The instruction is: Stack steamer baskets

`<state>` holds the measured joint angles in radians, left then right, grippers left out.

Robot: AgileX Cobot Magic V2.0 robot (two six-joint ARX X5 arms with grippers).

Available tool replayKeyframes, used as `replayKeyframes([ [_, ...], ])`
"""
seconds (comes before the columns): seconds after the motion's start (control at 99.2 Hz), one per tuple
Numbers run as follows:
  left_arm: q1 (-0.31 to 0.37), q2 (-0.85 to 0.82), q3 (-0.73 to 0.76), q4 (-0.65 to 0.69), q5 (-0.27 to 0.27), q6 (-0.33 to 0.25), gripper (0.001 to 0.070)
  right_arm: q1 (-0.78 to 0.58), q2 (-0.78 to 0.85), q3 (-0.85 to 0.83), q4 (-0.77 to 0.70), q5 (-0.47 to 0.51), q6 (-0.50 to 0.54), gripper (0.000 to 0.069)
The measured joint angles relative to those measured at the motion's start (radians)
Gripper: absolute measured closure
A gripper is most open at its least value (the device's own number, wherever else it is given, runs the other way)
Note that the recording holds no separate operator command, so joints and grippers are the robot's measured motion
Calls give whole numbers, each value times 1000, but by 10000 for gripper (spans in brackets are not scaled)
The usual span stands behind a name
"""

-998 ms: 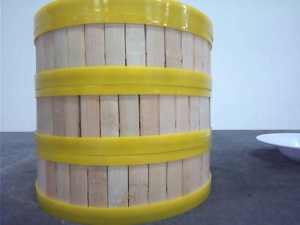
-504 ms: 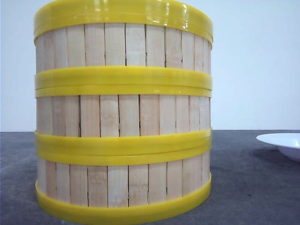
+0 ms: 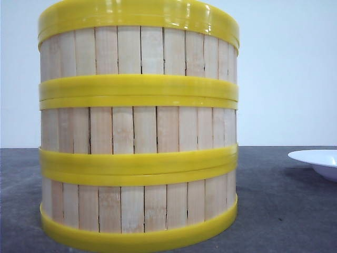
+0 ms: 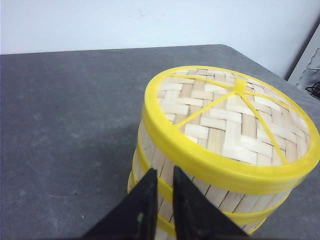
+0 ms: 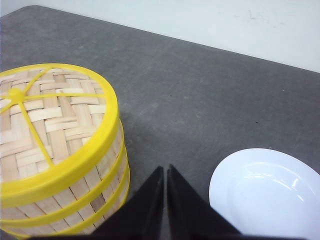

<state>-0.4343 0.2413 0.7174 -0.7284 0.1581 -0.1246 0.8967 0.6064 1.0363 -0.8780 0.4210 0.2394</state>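
Three steamer baskets (image 3: 138, 132) are being shown stacked in a single column on the grey table (image 3: 284, 211), capped by the woven lid (image 4: 235, 120) with its yellow rim (the front view is being filled almost wholly by the slatted walls).

Starting at the left, the left gripper (image 4: 164, 202) is being held with its black jaws narrowed to a thin slit, nothing between them. The stack is being seen ahead of those jaws and a little to their right, the tips well clear of its wall.

Further right, the right gripper (image 5: 165, 200) is being held with its jaws drawn almost together, likewise empty. From these jaws the stack lies ahead and off to the left, clear of the tips, while the white plate (image 5: 267, 192) is being seen on the opposite side, to their right, apart from the column.

The column's axis is being kept upright, its walls flush from basket to basket, so the stacking is judged to be complete. Of the two arms, the left is being judged the nearer, and any parting move would be turning on its jaws drawing straight back without nudging the column.
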Motion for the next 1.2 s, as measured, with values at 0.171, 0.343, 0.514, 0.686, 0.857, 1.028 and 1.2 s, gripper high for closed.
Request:
replayKeyframes([
  [0.171,0,0,0,0,0,0,681,0,0,0,0,0,0,684],
  [0.343,0,0,0,0,0,0,681,0,0,0,0,0,0,684],
  [0.514,5,0,0,2,-2,3,681,0,0,0,0,0,0,684],
  [0.686,65,0,-2,24,-56,26,681,0,0,0,0,0,0,684],
  [0.857,154,-15,-107,171,-185,31,681,0,0,0,0,0,0,684],
  [1.028,232,-68,-308,348,-291,31,681,0,0,0,0,0,0,684],
  [1.2,282,-137,-496,511,-364,31,681,0,0,0,0,0,0,684],
])
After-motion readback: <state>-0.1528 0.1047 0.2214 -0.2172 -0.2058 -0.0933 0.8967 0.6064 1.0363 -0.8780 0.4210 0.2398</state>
